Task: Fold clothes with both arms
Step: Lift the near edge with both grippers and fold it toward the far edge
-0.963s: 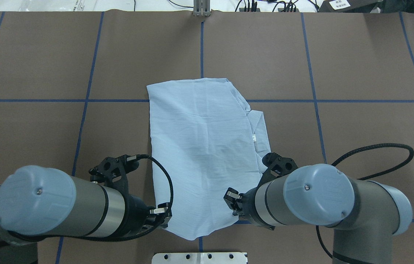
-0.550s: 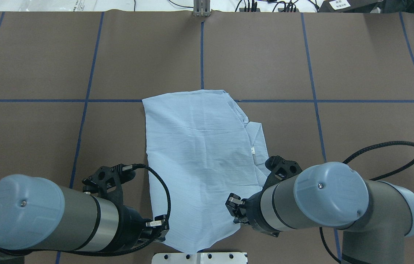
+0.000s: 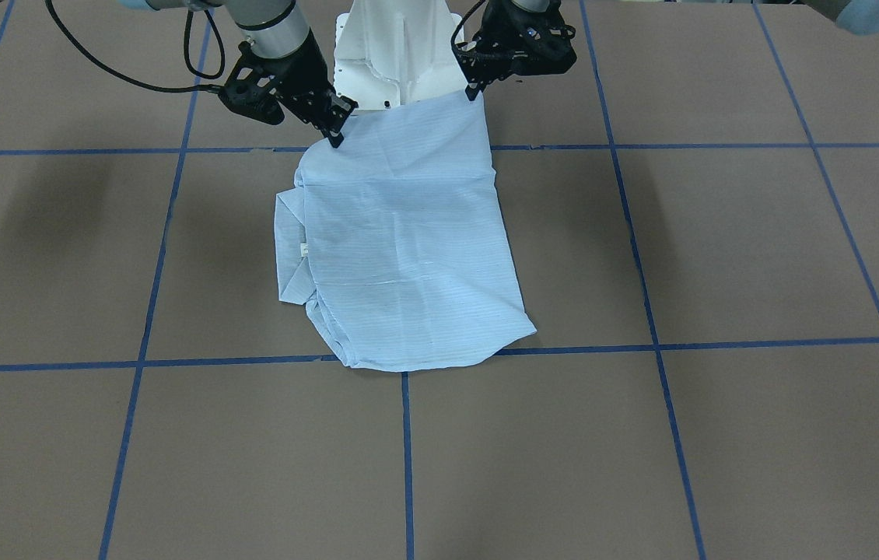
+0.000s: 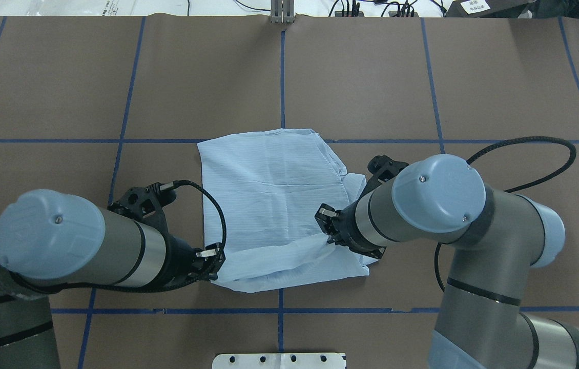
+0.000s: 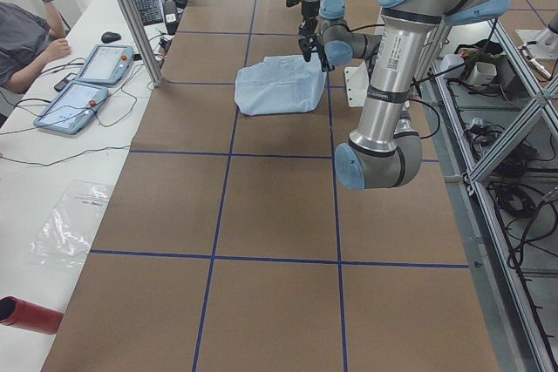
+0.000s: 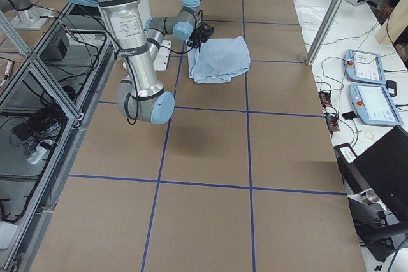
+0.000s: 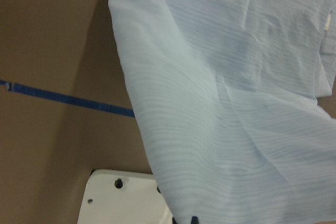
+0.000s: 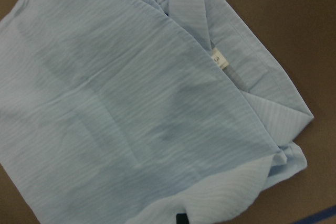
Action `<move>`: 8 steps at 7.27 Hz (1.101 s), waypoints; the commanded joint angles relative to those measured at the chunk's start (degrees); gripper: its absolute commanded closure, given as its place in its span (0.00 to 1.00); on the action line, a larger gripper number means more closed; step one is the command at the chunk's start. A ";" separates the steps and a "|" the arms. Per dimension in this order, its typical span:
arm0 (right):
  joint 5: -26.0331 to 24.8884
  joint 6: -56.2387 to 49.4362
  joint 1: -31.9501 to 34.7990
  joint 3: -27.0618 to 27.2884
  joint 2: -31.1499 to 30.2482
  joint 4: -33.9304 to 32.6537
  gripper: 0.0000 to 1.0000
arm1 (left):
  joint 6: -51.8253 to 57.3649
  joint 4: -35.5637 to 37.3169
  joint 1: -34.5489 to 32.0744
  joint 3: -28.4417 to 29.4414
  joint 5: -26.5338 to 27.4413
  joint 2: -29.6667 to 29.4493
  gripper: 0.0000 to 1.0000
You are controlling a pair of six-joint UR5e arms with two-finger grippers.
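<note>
Overhead exterior shows our left hand (image 4: 211, 265) and right hand (image 4: 328, 231) each clenched on a corner of the shirt (image 4: 269, 179), which lies on the bench (image 4: 422, 77) between and beyond them. Since a second ago, both hands have moved forward from the bench's near edge, carrying the hem along, so the shirt's spread is shorter.

You have bare table (image 4: 64, 77) beyond and beside shirt (image 4: 269, 189), white base (image 3: 397, 54) close behind its raised hem, left arm (image 4: 115, 251) and right arm (image 4: 422, 205) flanking
</note>
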 commanded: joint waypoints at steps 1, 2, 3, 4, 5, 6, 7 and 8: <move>-0.04 -2.99 4.44 -6.66 4.22 0.19 1.00 | 0.17 -0.61 -6.29 5.82 -0.12 -4.23 1.00; -0.04 -3.95 5.93 -10.60 5.62 3.76 1.00 | 1.48 -0.79 -8.57 8.21 -0.12 -5.22 1.00; -0.04 -3.87 7.69 -14.47 6.68 8.76 1.00 | 3.23 -1.31 -11.03 12.23 -0.03 -7.14 1.00; -0.13 -4.05 8.75 -17.56 8.43 11.16 1.00 | 3.94 -4.97 -13.32 16.97 -0.12 -8.03 1.00; -0.04 -4.57 9.89 -20.46 11.32 11.18 1.00 | 5.17 -8.40 -15.08 20.76 -0.12 -8.04 1.00; -0.04 -4.75 11.04 -22.40 12.83 11.18 1.00 | 6.49 -10.78 -16.14 23.50 -0.12 -8.13 1.00; -0.04 -5.88 12.09 -23.64 13.54 11.18 1.00 | 6.67 -12.46 -17.37 25.52 -0.56 -9.08 1.00; -0.04 -6.59 12.45 -26.17 15.12 11.27 1.00 | 6.76 -12.74 -18.17 28.33 -1.34 -10.83 1.00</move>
